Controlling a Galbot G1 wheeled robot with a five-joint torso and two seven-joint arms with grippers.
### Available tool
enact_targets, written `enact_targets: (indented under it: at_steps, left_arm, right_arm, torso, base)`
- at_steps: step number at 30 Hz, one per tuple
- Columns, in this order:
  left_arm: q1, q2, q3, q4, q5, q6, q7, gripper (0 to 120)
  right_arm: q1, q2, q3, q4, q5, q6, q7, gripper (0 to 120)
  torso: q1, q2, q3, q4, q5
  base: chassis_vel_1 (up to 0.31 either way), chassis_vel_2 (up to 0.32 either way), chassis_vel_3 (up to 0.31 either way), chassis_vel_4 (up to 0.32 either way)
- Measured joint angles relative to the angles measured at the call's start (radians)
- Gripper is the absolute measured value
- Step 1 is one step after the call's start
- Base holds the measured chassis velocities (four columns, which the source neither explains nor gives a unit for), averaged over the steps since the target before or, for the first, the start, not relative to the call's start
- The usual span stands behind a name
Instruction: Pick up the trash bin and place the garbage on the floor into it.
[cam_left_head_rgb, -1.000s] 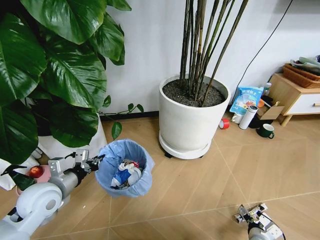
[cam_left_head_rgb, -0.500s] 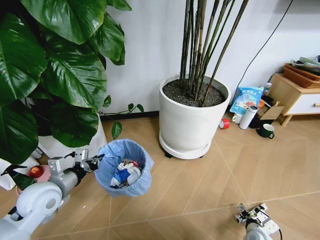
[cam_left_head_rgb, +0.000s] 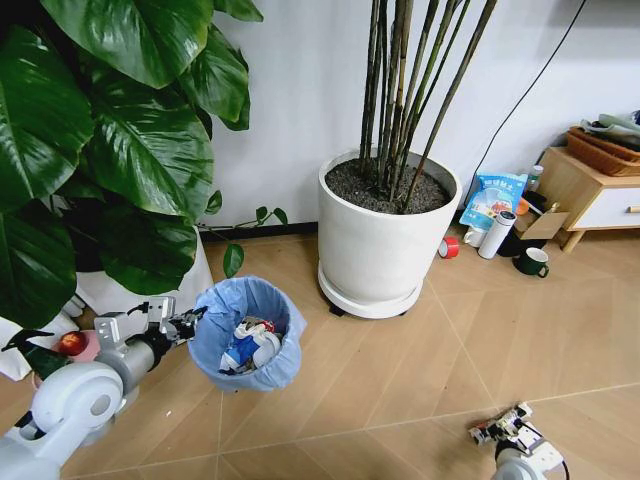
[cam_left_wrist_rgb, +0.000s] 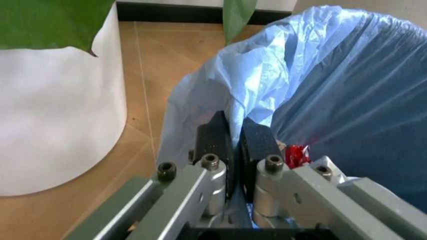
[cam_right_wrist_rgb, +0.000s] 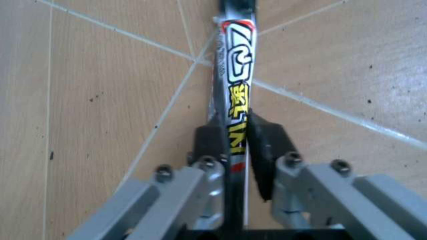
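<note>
with the left pincer (cam_left_wrist_rgb: 233, 150) clamped on the blue-lined rim of the trash bin (cam_left_head_rgb: 248, 333) by the leafy plant, and the right pincer (cam_right_wrist_rgb: 235, 145) gripping a flat wrapper (cam_right_wrist_rgb: 235, 65) above the floor (cam_left_head_rgb: 400, 380), carry it over the bin's mouth before letting go.

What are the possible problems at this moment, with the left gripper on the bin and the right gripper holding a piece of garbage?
1. The left gripper pinches only the thin bag edge at the trash bin rim; the plastic could slip or tear.
2. The right gripper clamps a flat wrapper near one end, so it might slide out.
3. The wrapper is low over the floor, well away from the bin, so it could be dropped on the way.
</note>
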Motion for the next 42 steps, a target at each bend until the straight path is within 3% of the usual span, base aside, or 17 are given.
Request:
enact_targets:
  at_steps: [3,9,13,14,16,17,20,22,24,26,27,29,31,32,36,42]
  left_arm:
    - [0.003,0.0,-0.003,-0.002,0.0,0.0,0.0,0]
    - [0.01,-0.004,-0.007,-0.007,0.0,0.0,-0.003,0]
    - [0.015,-0.001,-0.008,-0.01,0.0,0.001,-0.005,0]
    - [0.018,0.001,-0.008,-0.011,-0.001,0.001,-0.006,0]
    - [0.025,0.007,-0.016,-0.014,-0.004,0.002,-0.008,0]
    - [0.025,0.007,-0.016,-0.014,-0.004,0.002,-0.008,0]
    - [0.027,0.011,-0.014,-0.015,-0.008,0.002,-0.014,0]
    - [0.027,0.014,-0.011,-0.014,-0.008,0.002,-0.015,0]
    - [0.031,0.032,0.003,-0.01,-0.009,-0.005,-0.016,0]
    - [0.033,0.036,0.006,-0.011,-0.01,-0.008,-0.015,0]
    - [0.036,0.042,0.009,-0.013,-0.012,-0.01,-0.015,0]
    - [0.039,0.051,0.016,-0.019,-0.014,-0.014,-0.014,0]
    - [0.038,0.058,0.028,-0.022,-0.016,-0.016,-0.013,0]
    - [0.038,0.058,0.028,-0.022,-0.016,-0.016,-0.013,0]
    - [0.029,0.069,0.051,-0.023,-0.024,-0.022,-0.009,0]
    - [0.019,0.074,0.068,-0.021,-0.025,-0.028,0.001,0]
  right_arm:
    - [-0.002,0.002,0.001,0.001,-0.004,0.003,-0.002,0]
    - [-0.017,-0.003,0.006,0.013,-0.062,0.025,-0.034,0]
    - [-0.038,-0.038,0.022,0.054,-0.148,0.076,-0.168,0]
    - [-0.039,-0.051,0.025,0.065,-0.169,0.098,-0.226,0]
    - [-0.014,-0.102,0.028,0.062,-0.261,0.202,-0.523,0]
    - [-0.014,-0.102,0.028,0.062,-0.261,0.202,-0.523,0]
    - [0.05,-0.151,0.002,0.04,-0.294,0.293,-0.811,0]
    - [0.07,-0.164,-0.013,0.039,-0.294,0.311,-0.881,0]
    - [0.184,-0.212,-0.127,0.039,-0.254,0.363,-1.15,0]
    - [0.229,-0.218,-0.171,0.041,-0.24,0.369,-1.2,0]
    - [0.29,-0.222,-0.221,0.042,-0.224,0.374,-1.252,0]
    - [0.401,-0.222,-0.327,0.041,-0.194,0.376,-1.334,0]
    - [0.51,-0.208,-0.441,0.034,-0.156,0.373,-1.402,0]
    - [0.51,-0.208,-0.441,0.034,-0.156,0.373,-1.402,0]
    - [0.705,-0.16,-0.635,0.003,-0.079,0.34,-1.489,0]
    - [0.814,-0.11,-0.757,-0.026,-0.044,0.309,-1.529,0]
  torso:
    - [0.0,0.0,0.0,0.0001,-0.0001]
    - [0.0,0.0,0.0,-0.0001,0.0007]
    - [0.0,0.0,0.0,-0.0003,-0.0005]
    - [0.0,0.0,0.0,-0.0002,-0.0007]
    - [0.0,0.0,0.0,-0.0001,0.0004]
    - [0.0,0.0,0.0,-0.0001,0.0004]
    - [0.0,0.0,0.0,0.0,-0.0003]
    - [0.0,0.0,0.0,0.0,0.0]
    - [0.0,0.0,0.0,-0.0005,-0.0009]
    - [0.0,0.0,0.0,-0.0004,-0.0001]
    - [0.0,0.0,0.0,0.0001,0.0011]
    - [0.0,0.0,0.0,0.0001,-0.0009]
    - [0.0,0.0,0.0,0.0005,0.0003]
    - [0.0,0.0,0.0,0.0005,0.0003]
    - [0.0,0.0,0.0,0.0002,-0.0004]
    - [0.0,0.0,0.0,0.0003,-0.0002]
  base:
    - [0.0,0.0,0.0,0.0]
    - [0.0,0.0,0.0,0.0]
    - [0.0,0.0,0.0,0.0]
    - [0.0,0.0,0.0,0.0]
    - [0.0,0.0,0.0,0.0]
    - [0.0,0.0,0.0,0.0]
    - [0.0,0.0,0.0,0.0]
    - [0.0,0.0,0.0,0.0]
    - [0.0,0.0,0.0,0.0]
    - [0.0,0.0,0.0,0.0]
    - [0.0,0.0,0.0,0.0]
    - [0.0,0.0,0.0,0.0]
    - [0.0,0.0,0.0,0.0]
    - [0.0,0.0,0.0,0.0]
    - [0.0,0.0,0.0,0.0]
    - [0.0,0.0,0.0,0.0]
